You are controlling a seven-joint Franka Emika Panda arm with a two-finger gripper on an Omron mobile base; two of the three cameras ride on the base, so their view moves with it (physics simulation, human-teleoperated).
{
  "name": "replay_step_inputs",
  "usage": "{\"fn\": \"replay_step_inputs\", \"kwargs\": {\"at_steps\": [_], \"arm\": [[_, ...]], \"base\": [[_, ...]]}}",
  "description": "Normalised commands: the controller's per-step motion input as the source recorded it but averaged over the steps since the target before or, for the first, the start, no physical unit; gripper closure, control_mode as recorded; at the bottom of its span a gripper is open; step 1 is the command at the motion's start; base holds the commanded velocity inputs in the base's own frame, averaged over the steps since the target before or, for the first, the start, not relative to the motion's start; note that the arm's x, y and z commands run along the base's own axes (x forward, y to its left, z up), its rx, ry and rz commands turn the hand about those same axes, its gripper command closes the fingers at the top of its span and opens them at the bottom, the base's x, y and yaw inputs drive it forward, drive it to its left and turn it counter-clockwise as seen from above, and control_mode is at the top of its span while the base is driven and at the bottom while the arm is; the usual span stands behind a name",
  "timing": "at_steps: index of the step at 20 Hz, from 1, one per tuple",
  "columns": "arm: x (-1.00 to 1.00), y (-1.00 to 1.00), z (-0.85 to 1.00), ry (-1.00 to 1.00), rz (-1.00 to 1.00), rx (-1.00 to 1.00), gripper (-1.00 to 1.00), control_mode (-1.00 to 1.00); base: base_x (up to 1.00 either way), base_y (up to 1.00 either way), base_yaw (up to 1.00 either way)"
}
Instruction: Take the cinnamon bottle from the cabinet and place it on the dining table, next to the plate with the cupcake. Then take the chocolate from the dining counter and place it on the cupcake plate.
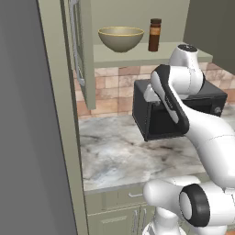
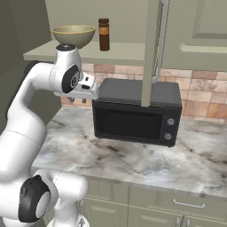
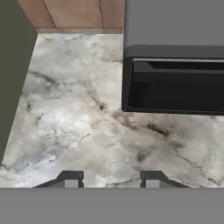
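Nothing done yet: bottle (image 1: 154,34) on cabinet (image 1: 151,54) shelf, gripper (image 3: 109,180) open, empty, over desk (image 3: 78,122).

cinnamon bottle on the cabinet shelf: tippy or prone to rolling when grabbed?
The cinnamon bottle stands upright, tall for its narrow base, so a nudge near the cap would probably tip it. It looks cylindrical, so once down it would likely roll along the shelf. The bowl stands apart beside it and might stop it on that side.
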Motion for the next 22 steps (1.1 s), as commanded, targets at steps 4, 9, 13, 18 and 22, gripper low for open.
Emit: {"fn": "replay_step_inputs", "kwargs": {"at_steps": [4, 9, 13, 18, 22], "arm": [[0.00, 0.04, 0.00, 0.00, 0.00, -0.02, -1.00, -1.00], [0.00, -0.01, 0.39, -0.24, -0.02, 0.00, -1.00, -1.00], [0.04, -0.03, 1.00, -0.41, -0.01, 0.00, -1.00, -1.00], [0.17, -0.07, 1.00, -0.33, -0.01, 0.01, -1.00, -1.00], [0.38, -0.06, 0.98, -0.24, -0.03, 0.03, -1.00, -1.00]], "base": [[0.00, 0.00, 0.00], [0.00, 0.00, 0.00], [0.00, 0.00, 0.00], [0.00, 0.00, 0.00], [0.00, 0.00, 0.00]]}}
